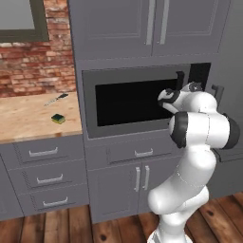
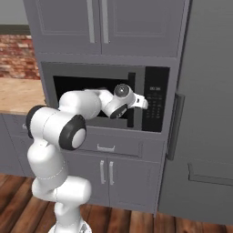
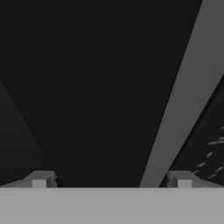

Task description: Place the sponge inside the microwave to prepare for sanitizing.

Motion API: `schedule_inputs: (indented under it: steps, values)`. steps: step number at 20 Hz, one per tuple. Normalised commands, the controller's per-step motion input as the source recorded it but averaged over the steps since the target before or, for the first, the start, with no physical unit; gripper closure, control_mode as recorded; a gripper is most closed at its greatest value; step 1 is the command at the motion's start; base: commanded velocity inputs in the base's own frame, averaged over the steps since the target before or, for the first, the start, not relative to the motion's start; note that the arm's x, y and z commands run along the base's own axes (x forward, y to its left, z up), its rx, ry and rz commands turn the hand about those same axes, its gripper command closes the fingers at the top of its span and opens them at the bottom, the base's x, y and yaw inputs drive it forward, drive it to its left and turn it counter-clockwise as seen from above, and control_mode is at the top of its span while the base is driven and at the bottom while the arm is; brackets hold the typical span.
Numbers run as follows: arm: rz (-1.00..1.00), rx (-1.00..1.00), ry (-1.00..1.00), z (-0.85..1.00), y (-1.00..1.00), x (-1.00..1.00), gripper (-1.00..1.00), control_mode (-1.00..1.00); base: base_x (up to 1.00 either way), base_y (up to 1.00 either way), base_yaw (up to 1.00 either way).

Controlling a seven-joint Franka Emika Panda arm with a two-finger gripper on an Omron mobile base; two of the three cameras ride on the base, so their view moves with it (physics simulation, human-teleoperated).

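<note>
Sponge untouched on counter; claw open and empty at microwave door handle, door closed.

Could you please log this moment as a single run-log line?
gripper: open, empty, at microwave door handle | microwave: door closed | sponge: on counter, untouched

Base views flank the microwave; hand view close
</note>
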Motion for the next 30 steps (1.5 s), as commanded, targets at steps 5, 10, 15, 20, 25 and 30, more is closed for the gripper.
schedule_inputs:
  steps: [5,10,15,20,25,30]
  values:
    - [0.02,0.0,-0.08,-0.23,-0.13,0.22,-1.0,-1.0,0.0,0.0,0.0]
    - [0.03,0.0,-0.01,-0.04,0.0,0.13,1.0,-1.0,0.0,0.0,0.0]
    - [0.0,0.0,0.0,0.0,0.0,0.0,1.0,-1.0,0.0,0.0,0.0]
    - [0.0,0.0,0.0,0.0,0.0,-0.35,1.0,-1.0,0.0,0.0,0.0]
    - [-0.01,0.0,0.0,0.01,0.02,-0.64,1.0,-1.0,0.0,0.0,0.0]
    - [-0.11,-0.03,0.12,0.0,0.23,-0.44,1.0,-1.0,0.0,0.0,0.0]
